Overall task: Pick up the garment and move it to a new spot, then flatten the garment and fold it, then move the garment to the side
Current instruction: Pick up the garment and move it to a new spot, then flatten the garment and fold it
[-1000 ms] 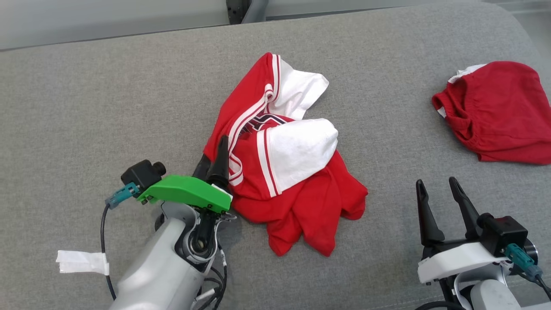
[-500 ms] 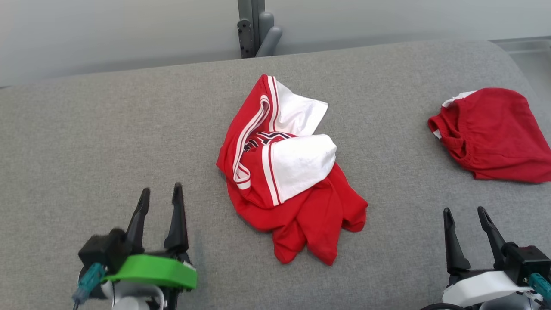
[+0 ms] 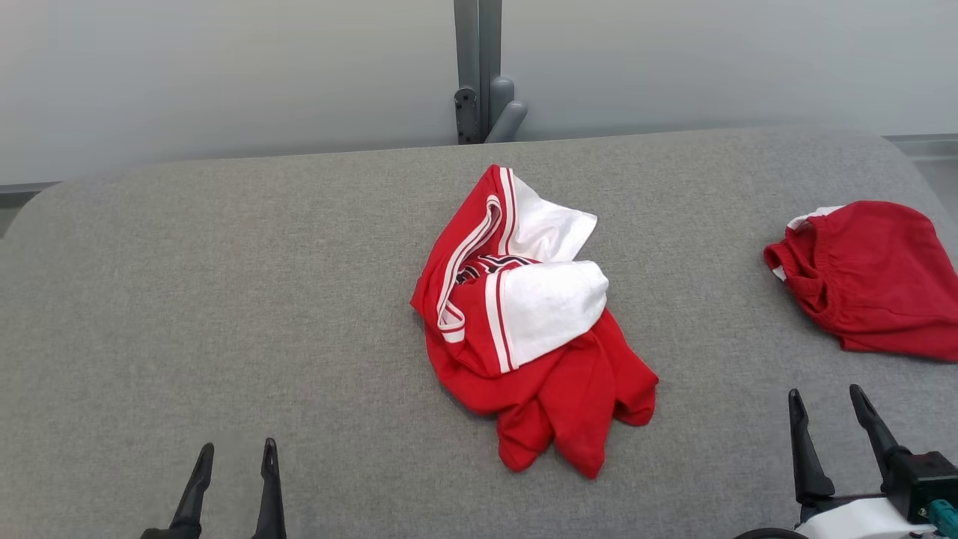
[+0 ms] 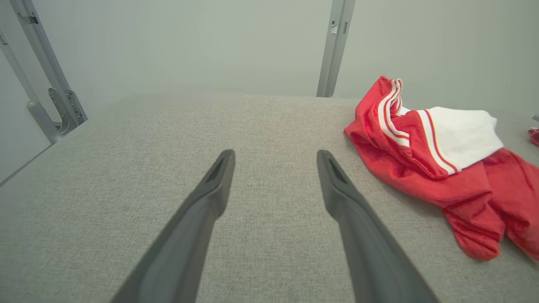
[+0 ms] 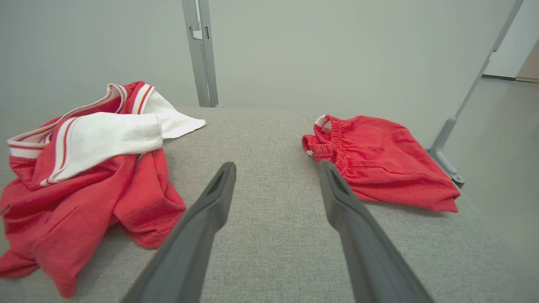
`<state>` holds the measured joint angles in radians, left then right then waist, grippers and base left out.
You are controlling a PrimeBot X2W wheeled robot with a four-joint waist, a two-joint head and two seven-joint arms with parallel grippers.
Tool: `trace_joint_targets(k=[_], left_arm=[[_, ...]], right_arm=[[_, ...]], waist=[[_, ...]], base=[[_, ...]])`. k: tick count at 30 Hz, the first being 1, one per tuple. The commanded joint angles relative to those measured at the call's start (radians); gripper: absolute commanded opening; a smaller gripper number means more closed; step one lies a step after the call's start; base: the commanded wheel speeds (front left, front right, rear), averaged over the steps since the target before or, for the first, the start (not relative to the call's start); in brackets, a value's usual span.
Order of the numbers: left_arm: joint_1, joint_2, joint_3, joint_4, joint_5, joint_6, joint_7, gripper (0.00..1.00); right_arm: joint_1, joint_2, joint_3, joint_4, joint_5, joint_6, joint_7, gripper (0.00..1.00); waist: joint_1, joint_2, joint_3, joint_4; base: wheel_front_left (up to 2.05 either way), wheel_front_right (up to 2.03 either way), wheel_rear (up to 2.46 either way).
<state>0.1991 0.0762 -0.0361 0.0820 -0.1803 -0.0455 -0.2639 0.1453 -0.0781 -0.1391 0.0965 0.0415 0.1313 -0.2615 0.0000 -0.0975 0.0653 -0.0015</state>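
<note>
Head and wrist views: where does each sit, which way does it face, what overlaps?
Head view: high on the robot, looking forward and down on the grey cushion; left gripper and right gripper at the bottom.
Left wrist view: low over the cushion, looking along its own fingers; red-and-white shirt to the right.
Right wrist view: low, along its own fingers; red shorts ahead right.
Shared: both wrist views catch the shirt.

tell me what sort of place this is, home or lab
Most likely a lab or test cell, not a home: a grey fabric-covered work surface, a bare pale wall with a metal post, and a crumpled red-and-white garment plus a second red garment.
</note>
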Motion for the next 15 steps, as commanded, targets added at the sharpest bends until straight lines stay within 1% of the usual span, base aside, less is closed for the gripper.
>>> trace_joint_targets(k=[1, 5, 8, 11, 15], left_arm=[[0.02, -0.001, 0.009, 0.005, 0.017, -0.011, 0.0, 1.0], [0.027, -0.011, 0.04, 0.008, 0.032, -0.026, 0.0, 1.0], [0.031, -0.016, 0.056, 0.01, 0.034, -0.032, 0.0, 1.0], [0.031, -0.02, 0.061, 0.013, 0.034, -0.039, 0.0, 1.0], [0.025, -0.023, 0.061, 0.016, 0.036, -0.045, 0.0, 1.0]], right_arm=[[0.021, -0.012, 0.009, 0.011, 0.0, -0.001, -0.001, 1.0], [0.015, -0.025, 0.026, 0.024, 0.011, -0.001, -0.001, 1.0], [0.014, -0.031, 0.06, 0.034, 0.03, -0.001, -0.001, 1.0], [0.005, -0.05, 0.111, 0.043, 0.06, -0.001, -0.001, 1.0], [-0.001, -0.054, 0.123, 0.047, 0.074, -0.001, -0.001, 1.0]], waist=[[0.0, 0.0001, -0.008, 0.008], [0.0, 0.0001, -0.017, 0.01], [0.0, 0.0001, -0.019, 0.011], [0.0, 0.0001, -0.021, 0.012], [0.0, 0.0001, -0.02, 0.017]], base=[[0.0, 0.0, 0.0], [0.0, 0.0, 0.0], [0.0, 0.0, 0.0], [0.0, 0.0, 0.0], [0.0, 0.0, 0.0]])
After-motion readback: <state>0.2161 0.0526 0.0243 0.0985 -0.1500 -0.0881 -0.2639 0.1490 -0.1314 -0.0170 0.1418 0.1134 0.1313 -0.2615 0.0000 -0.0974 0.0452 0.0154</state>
